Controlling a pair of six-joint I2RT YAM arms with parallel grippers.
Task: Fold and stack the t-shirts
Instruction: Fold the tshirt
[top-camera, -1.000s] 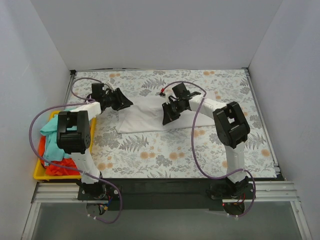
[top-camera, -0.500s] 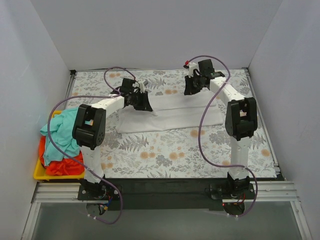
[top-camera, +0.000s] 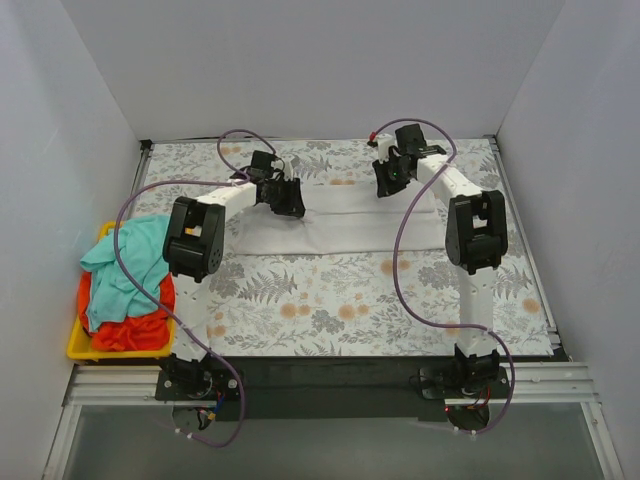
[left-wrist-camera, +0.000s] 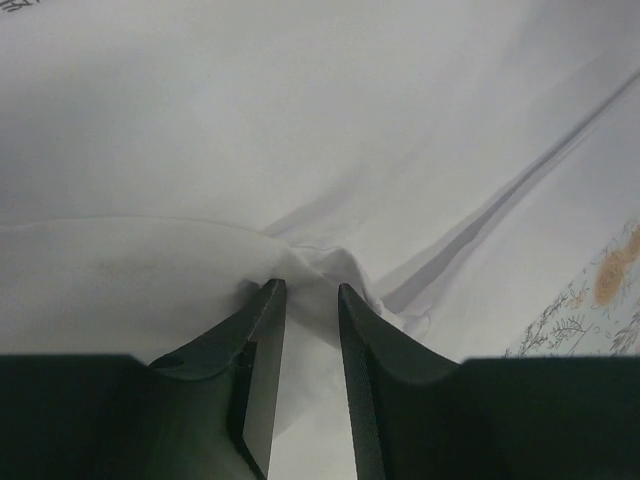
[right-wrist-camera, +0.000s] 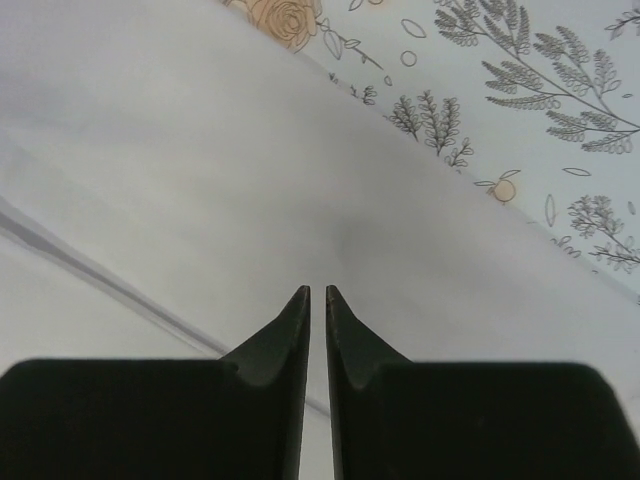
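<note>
White t-shirt (top-camera: 345, 228): it is spread on the table cover (top-camera: 330, 300), to the right of the yellow tray (top-camera: 72, 347) and further back. It is seen as a long flat band with a crease along it.
Left gripper (left-wrist-camera: 305, 290): it is part open at a small bunch of the white t-shirt, at the end nearer the yellow tray.
Right gripper (right-wrist-camera: 316, 290): its tips are brought almost together over the end far from the yellow tray. Whether cloth is caught between them cannot be told.
Done so far: the white t-shirt seems to be folded once, lengthwise.
Left to do: more folds are likely needed on the white t-shirt. The other two shirts are not yet folded, and no stack is made.
In the yellow tray: the teal t-shirt (top-camera: 125, 262) is heaped on the orange-red t-shirt (top-camera: 130, 332). Both are crumpled, and the teal one is draped over the tray's far rim.
</note>
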